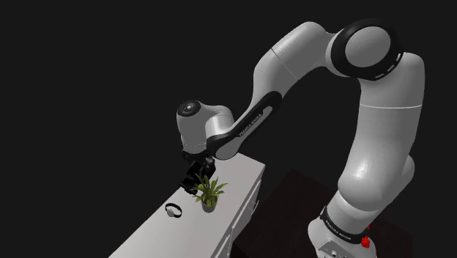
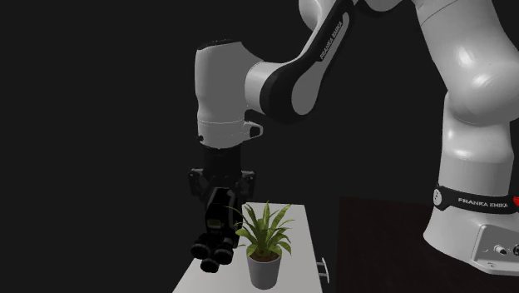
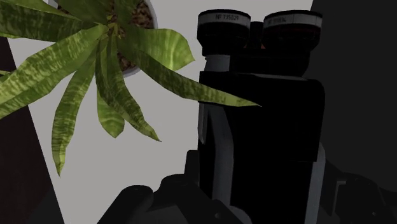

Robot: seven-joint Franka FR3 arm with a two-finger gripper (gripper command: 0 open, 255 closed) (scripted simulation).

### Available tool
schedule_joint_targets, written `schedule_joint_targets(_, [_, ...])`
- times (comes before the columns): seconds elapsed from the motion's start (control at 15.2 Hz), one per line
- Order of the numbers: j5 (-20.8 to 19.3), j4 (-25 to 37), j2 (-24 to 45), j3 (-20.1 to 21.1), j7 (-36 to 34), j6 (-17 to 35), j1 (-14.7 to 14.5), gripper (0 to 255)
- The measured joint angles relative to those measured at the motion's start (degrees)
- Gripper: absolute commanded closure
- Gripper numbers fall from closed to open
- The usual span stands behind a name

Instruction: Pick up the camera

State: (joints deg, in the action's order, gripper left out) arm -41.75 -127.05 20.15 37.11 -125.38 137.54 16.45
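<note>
Camera (image 2: 216, 225), all black and shaped like a pair of binoculars, hangs lens-end down from the black gripper (image 2: 221, 190), whose jaws are closed on its upper body. 3 round lens barrels (image 3: 222, 28) sit clustered at its low end, and the wrist view shows a grey strip along the body. The camera is over the desk's edge at the second exterior view's left, toward the far end. Whether it touches the top cannot be told.

Just to its right stands a potted plant (image 2: 264, 237) with striped green leaves in a white pot. 1 leaf crosses in front of the camera body in the wrist view.

Further right, the white arm (image 2: 466, 100) carries "FRANKA EMIKA" in white on the dark band near its base, and again along the dark forearm. Print on the lens rings is too fine to read.

The desk (image 1: 146, 238) has a pale grey top and white drawer fronts with a slim handle (image 2: 324, 268). A small black ring (image 1: 174, 211) lies on the top nearer the middle, apart from the plant. A dark brown patch (image 1: 293, 194) shows beside the desk, with a black area all around.
</note>
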Motion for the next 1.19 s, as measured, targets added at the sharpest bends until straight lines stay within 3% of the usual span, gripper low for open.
schedule_joint_targets(0.46, [0.9, -0.3, -0.8, 0.5, 0.7, -0.3, 0.4, 255])
schedule_joint_targets(1.19, [10.0, 0.0, -8.2, 4.4, 8.1, -4.6, 3.5, 255])
